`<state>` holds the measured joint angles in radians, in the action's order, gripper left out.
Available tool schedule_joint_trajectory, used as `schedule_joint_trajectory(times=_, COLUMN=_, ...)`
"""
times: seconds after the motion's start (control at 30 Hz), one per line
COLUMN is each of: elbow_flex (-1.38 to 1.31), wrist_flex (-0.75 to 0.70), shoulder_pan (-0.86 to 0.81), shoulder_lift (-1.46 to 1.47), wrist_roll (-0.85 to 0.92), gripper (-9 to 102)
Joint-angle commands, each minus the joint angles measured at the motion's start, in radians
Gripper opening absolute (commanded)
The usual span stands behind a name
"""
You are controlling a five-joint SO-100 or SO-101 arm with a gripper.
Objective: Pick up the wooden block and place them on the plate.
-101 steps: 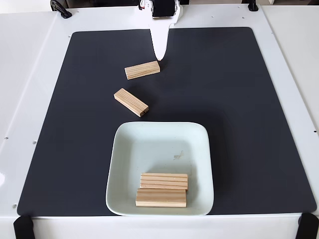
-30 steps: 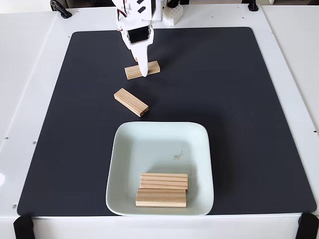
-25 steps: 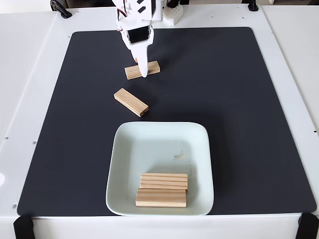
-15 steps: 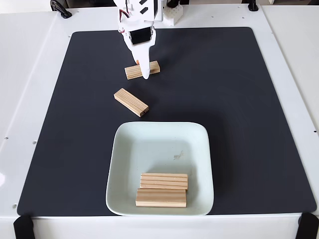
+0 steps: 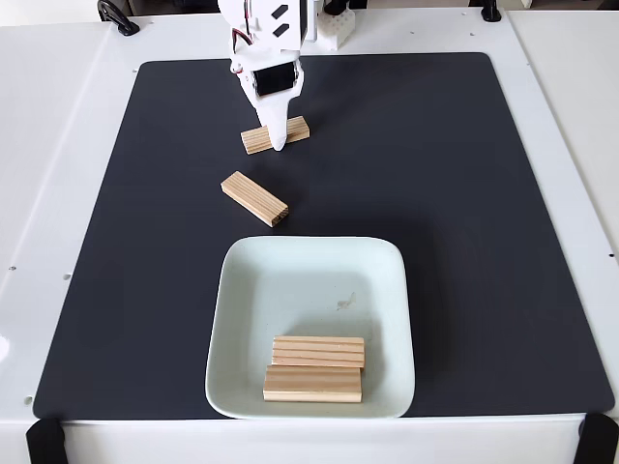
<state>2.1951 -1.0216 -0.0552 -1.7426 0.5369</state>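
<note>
In the fixed view a wooden block [image 5: 254, 141] lies on the black mat near its far edge. My white gripper [image 5: 276, 135] reaches down over the middle of this block. One white finger [image 5: 275, 130] crosses in front of the block and the other is hidden behind it, so the grip cannot be judged. A second wooden block [image 5: 254, 198] lies at an angle a little nearer. The pale square plate [image 5: 309, 247] sits at the mat's near edge. Two wooden blocks [image 5: 318, 350] [image 5: 312, 384] rest side by side in its near part.
The black mat [image 5: 464, 193] covers most of the white table [image 5: 58, 145]. Black clamps [image 5: 44, 440] sit at the near corners. The arm's base [image 5: 324, 24] stands at the far edge of the mat.
My gripper swung left from beside the far block's right end and came down over its middle. In the last second it settled slightly; the blocks have stayed in place.
</note>
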Motion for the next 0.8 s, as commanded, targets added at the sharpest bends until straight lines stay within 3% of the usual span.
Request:
schedule_joint_trajectory(times=0.0, elbow_flex=-0.026, wrist_flex=0.006, shoulder_pan=-0.005, shoulder_lift=-0.002, wrist_roll=-0.003, gripper=-1)
schedule_joint_trajectory(times=0.17, elbow_flex=-0.031, wrist_flex=-0.006, shoulder_pan=-0.003, shoulder_lift=-0.058, wrist_roll=-0.003, gripper=0)
schedule_joint_trajectory(times=0.4, elbow_flex=0.061, wrist_flex=-0.009, shoulder_pan=0.029, shoulder_lift=-0.407, wrist_roll=-0.014, gripper=0)
schedule_joint_trajectory(times=0.57, elbow_flex=0.092, wrist_flex=-0.002, shoulder_pan=0.121, shoulder_lift=-0.589, wrist_roll=-0.209, gripper=0)
schedule_joint_trajectory(times=0.77, elbow_flex=-0.169, wrist_flex=0.005, shoulder_pan=0.216, shoulder_lift=-0.434, wrist_roll=-0.465, gripper=0)
